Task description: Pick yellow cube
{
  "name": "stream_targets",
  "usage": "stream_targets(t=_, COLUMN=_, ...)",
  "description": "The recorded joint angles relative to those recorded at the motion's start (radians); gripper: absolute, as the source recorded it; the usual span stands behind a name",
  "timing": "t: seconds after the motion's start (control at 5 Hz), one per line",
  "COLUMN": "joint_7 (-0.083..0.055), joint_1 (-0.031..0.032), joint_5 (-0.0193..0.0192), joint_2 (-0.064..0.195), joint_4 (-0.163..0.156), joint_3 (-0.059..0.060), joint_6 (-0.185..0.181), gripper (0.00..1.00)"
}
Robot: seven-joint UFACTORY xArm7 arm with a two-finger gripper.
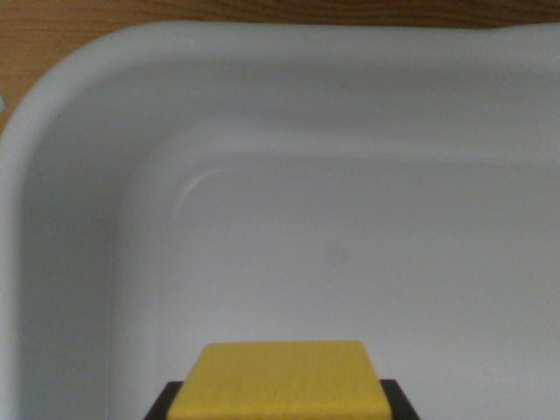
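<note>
Sitting at the bottom centre of the frame, the yellow cube (280, 381) shows its flat top face, cut off by the lower edge, with a dark part of the fingers (166, 401) peeking out at each of its lower corners, one to the wrist view's left and one to the wrist view's right. The cube thus lies directly between them, and they appear to be closed against its two sides, holding it, though the contact itself is hidden below the frame. No long axis matters here, since the visible face looks about as wide as it is deep. Behind and around the cube spreads the pale floor of a white tub (52, 114), whose rounded corner curves through the upper left of the frame; whether the cube rests on that floor or hangs just above it cannot be told. A strip of wooden table (52, 26) shows beyond the rim along the top. The wrist looks steeply down into the tub.
</note>
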Motion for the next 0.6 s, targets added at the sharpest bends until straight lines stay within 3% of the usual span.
stream_targets(t=0.2, joint_7=0.000, joint_1=-0.0004, joint_5=0.0024, joint_2=-0.013, joint_4=0.028, joint_3=0.001, joint_6=0.041, gripper=1.00)
stream_targets(t=0.4, joint_7=0.000, joint_1=-0.0004, joint_5=0.0024, joint_2=-0.013, joint_4=0.028, joint_3=0.001, joint_6=0.041, gripper=1.00)
stream_targets(t=0.6, joint_7=0.000, joint_1=-0.0007, joint_5=0.0047, joint_2=-0.025, joint_4=0.056, joint_3=0.003, joint_6=0.081, gripper=1.00)
